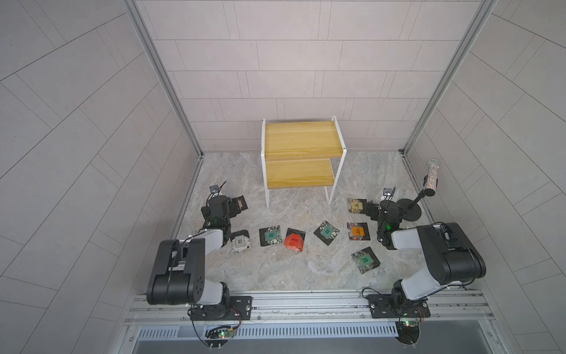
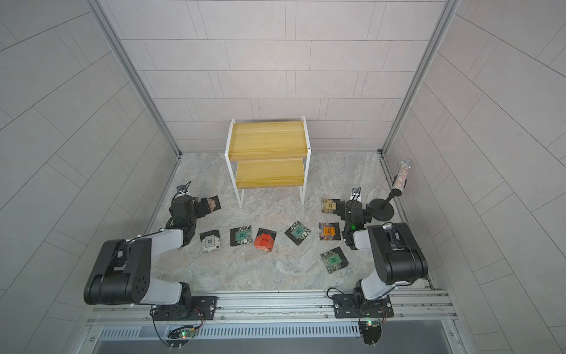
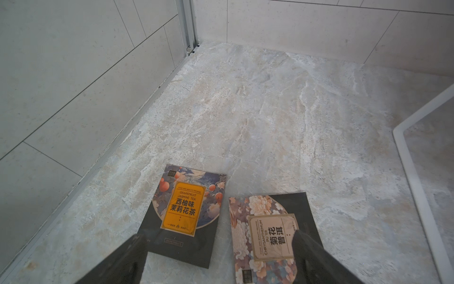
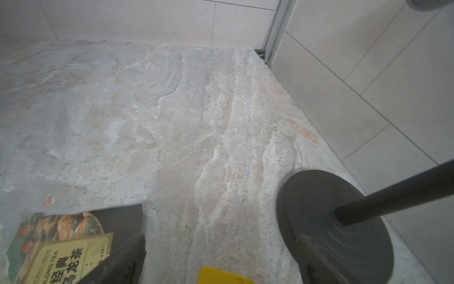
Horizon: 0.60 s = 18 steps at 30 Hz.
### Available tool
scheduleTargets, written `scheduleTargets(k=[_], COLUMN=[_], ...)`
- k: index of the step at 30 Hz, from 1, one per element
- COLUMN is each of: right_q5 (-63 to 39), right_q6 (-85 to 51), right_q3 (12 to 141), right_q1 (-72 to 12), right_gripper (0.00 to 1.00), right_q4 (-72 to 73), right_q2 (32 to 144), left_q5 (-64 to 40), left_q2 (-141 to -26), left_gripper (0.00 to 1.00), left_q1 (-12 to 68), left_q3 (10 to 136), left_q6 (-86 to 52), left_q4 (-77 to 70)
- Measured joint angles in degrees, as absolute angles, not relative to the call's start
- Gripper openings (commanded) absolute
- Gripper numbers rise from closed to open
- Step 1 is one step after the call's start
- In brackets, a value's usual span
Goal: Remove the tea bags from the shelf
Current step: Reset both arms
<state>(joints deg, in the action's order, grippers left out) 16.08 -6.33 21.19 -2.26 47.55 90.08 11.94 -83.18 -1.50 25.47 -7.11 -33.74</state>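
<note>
Left wrist: tea bags (image 3: 183, 214) beneath tool (image 3: 218, 234)

We've got two matching arms: left arm (image 1: 171, 275), right arm (image 1: 459, 263). Black joint housings (image 1: 438, 245), light-grey link shells (image 1: 211, 239). Black base plates (image 1: 242, 308) with silver screws (image 1: 247, 302). Thin black cables (image 1: 195, 328) loop at each base, and small boards (image 1: 225, 334) there show green LEDs. Left hand (image 3: 217, 234) fingers (image 3: 317, 260) are matte black.
</note>
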Motion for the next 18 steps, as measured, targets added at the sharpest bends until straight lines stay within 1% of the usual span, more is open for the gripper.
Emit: scheduleTargets(k=[4,8,18], right_q5=[15.31,15.40,15.44], right_q6=[-5.34,-4.49,-3.84], right_q3=[20.64,19.94,19.90], right_q1=[-2.57,-3.25,-3.60], right_gripper=[1.00,1.00,1.00], right_q4=[51.72,55.48,56.49], right_q2=[90.24,90.24,90.24], left_q5=[13.04,13.93,15.86], left_q2=[-89.23,-89.65,-89.60], left_gripper=[1.00,1.00,1.00], left_q1=[0.89,1.98,2.35], left_q3=[23.40,23.46,23.46], left_q6=[-5.19,-4.38,-3.84], left_q4=[-43.38,-43.24,-45.74])
